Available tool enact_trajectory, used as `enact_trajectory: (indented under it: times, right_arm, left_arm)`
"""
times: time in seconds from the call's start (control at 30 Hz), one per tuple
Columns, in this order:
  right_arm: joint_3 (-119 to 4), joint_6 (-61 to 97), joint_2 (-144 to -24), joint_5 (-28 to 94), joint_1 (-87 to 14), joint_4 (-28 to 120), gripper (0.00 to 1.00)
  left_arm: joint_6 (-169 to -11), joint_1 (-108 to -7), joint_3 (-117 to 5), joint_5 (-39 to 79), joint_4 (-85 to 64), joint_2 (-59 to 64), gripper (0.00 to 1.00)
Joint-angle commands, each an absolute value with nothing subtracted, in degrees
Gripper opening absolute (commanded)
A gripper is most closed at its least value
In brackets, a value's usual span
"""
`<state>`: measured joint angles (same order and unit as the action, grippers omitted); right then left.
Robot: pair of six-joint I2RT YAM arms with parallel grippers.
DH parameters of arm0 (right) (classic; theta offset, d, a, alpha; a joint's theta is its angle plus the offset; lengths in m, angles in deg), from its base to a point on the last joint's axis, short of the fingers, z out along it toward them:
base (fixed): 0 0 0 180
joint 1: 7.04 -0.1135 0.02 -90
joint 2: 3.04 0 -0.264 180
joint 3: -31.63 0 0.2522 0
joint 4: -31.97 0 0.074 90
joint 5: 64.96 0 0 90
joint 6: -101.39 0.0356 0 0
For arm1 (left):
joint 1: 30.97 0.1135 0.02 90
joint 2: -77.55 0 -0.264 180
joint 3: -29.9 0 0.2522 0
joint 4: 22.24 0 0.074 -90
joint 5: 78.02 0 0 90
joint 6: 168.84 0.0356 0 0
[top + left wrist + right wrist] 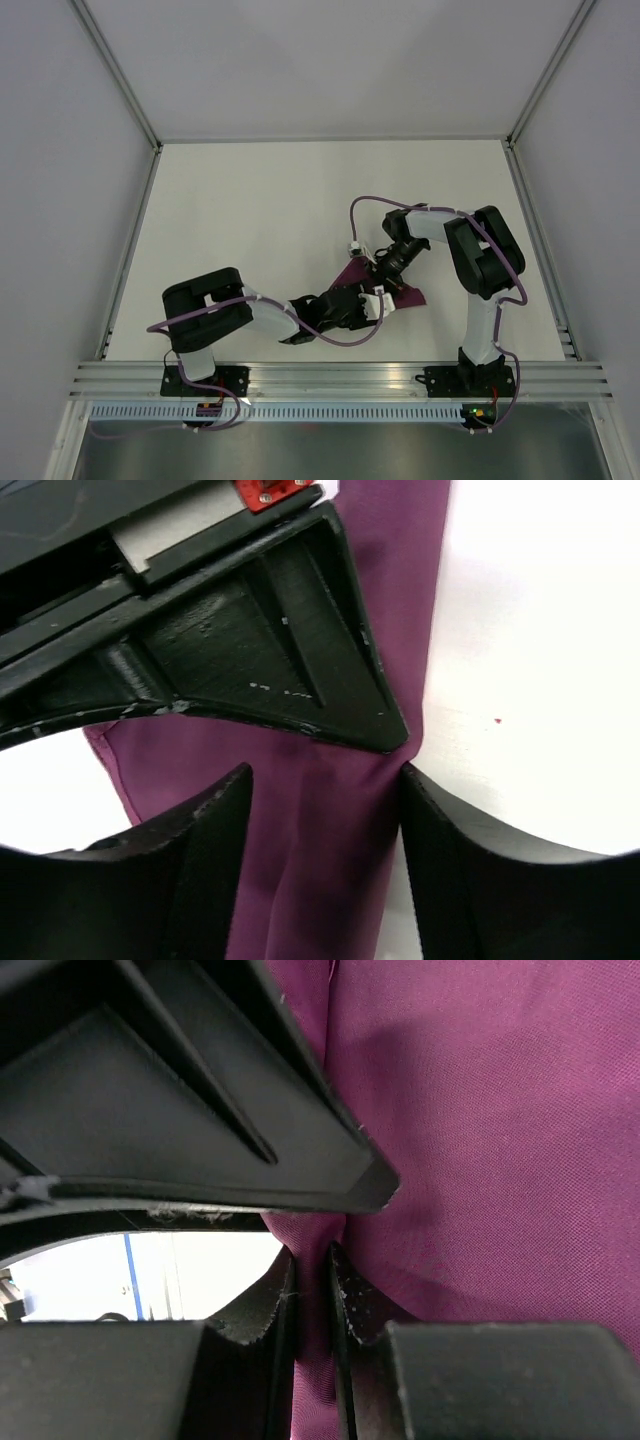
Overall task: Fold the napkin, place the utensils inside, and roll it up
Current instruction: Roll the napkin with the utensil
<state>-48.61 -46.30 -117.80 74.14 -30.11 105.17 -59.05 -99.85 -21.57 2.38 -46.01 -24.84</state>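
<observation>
The magenta napkin lies bunched on the white table between the two arms, mostly under them. My right gripper is shut on a raised fold of the napkin, with cloth squeezed between its pads. My left gripper stands open astride a long fold of the napkin, its fingers apart on either side of the cloth. From above, the left gripper and right gripper almost touch. The utensils are out of view.
The other arm's black finger hangs just in front of the left gripper, and the same crowding shows in the right wrist view. Grey walls and metal rails bound the table; a purple cable loops over the right arm.
</observation>
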Motion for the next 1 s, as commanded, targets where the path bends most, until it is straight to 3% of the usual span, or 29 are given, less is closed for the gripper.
enact_trajectory:
  times: [0.0, 0.1, 0.23, 0.3, 0.37, 0.47, 0.6, 0.7, 0.83, 0.97]
  right_arm:
    - [-46.91, -49.96, -121.43, 63.98, -30.25, 99.35, 0.06]
    - [-46.82, -49.78, -121.42, 63.89, -30.16, 99.26, 0.06]
    - [-46.47, -49.7, -121.25, 63.89, -30.24, 98.99, 0.06]
    - [-46.38, -49.61, -121.07, 63.8, -30.16, 98.82, 0.07]
    - [-46.03, -49.34, -120.81, 63.8, -30.16, 98.38, 0.08]
    - [-45.68, -48.82, -119.93, 63.89, -30.16, 97.94, 0.18]
    - [-45.85, -47.94, -116.6, 65.11, -29.9, 97.59, 0.43]
    - [-47.25, -47.67, -113.79, 66.96, -29.46, 98.99, 0.55]
    - [-48.84, -46.89, -110.62, 68.37, -28.93, 100.49, 0.64]
    - [-49.37, -45.66, -107.98, 68.46, -27.52, 99.44, 0.66]
  left_arm:
    - [-59.32, -99.79, -23.14, 4.95, -47.06, -26.68, 0.63]
    - [-61.61, -99.79, -22.71, 6.97, -45.56, -26.77, 0.5]
    - [-64.95, -99.7, -22.09, 9.34, -43.9, -27.21, 0.14]
    - [-65.74, -99.7, -22.35, 10.75, -42.32, -27.74, 0.03]
    - [-67.32, -99.09, -22.79, 13.37, -40.3, -28.35, 0.02]
    - [-70.66, -97.42, -22.44, 18.2, -39.76, -28.44, 0.02]
    - [-74.62, -94.17, -21.48, 23.75, -40.03, -28.53, 0.02]
    - [-76.73, -92.41, -20.95, 27.45, -40.11, -29.06, 0.02]
    - [-78.22, -90.91, -20.69, 30.52, -40.03, -30.02, 0.02]
    - [-80.86, -89.51, -20.68, 32.46, -39.24, -30.9, 0.02]
